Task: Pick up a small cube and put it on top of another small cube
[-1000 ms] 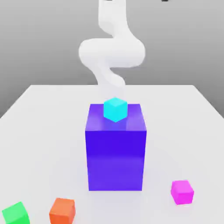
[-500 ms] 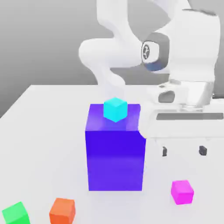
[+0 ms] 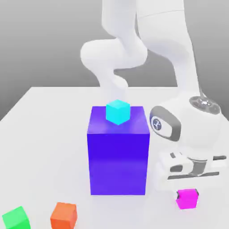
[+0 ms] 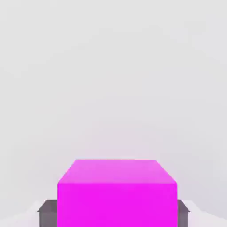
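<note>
Magenta cube (image 3: 187, 198) sits on the white tabletop (image 3: 44, 134) toward the exterior view's right, near the front edge, with the tool (image 3: 188, 191) lowered straight down over it and clenched on its sides. In the hand view the same cube (image 4: 117, 195) sits between two dark fingertips (image 4: 48, 212), one pressed against each flank, its lower faces level with the surface beneath.

Directly above the tool, the white hand and its rounded wrist housing (image 3: 188, 129) hang low over the tabletop, the wrist turned so a grey-ringed joint cap faces the camera. From there the forearm climbs steeply toward the top of the exterior view, where it meets the rest of the arm (image 3: 116, 53); that section curls back in an S-bend down to the base at the far side of the tabletop.

Just beside the hand, on the exterior view's left, stands a tall purple block (image 3: 118, 152), close to the wrist housing but apart from it. A small cyan cube (image 3: 118, 112) rests on the block's top face, near its middle. Well apart, at the front corner on the exterior view's left, an orange cube (image 3: 63, 215) and a green cube (image 3: 16, 218) lie near each other on the tabletop, not touching.
</note>
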Controlling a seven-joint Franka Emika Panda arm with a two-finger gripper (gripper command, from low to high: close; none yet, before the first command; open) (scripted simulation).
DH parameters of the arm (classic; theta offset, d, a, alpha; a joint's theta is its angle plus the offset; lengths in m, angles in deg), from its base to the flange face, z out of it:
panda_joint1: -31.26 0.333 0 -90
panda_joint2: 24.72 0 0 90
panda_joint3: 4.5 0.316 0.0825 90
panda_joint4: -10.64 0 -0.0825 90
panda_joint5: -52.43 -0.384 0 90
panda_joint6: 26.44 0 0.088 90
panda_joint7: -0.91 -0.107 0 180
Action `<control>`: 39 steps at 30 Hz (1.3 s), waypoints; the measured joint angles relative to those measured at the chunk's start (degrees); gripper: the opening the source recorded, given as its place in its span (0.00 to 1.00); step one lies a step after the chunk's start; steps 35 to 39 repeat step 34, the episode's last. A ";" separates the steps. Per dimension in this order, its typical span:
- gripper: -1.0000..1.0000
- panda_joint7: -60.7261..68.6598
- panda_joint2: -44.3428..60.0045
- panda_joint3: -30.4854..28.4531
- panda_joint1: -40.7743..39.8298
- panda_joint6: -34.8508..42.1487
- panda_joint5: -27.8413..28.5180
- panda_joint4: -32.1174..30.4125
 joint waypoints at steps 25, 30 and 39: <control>1.00 9.22 -0.18 -14.76 -33.02 15.12 -20.82 15.71; 1.00 9.23 -0.18 -14.76 -33.02 15.11 -20.82 15.71; 1.00 8.88 -2.05 -15.82 -34.01 18.18 -20.87 16.87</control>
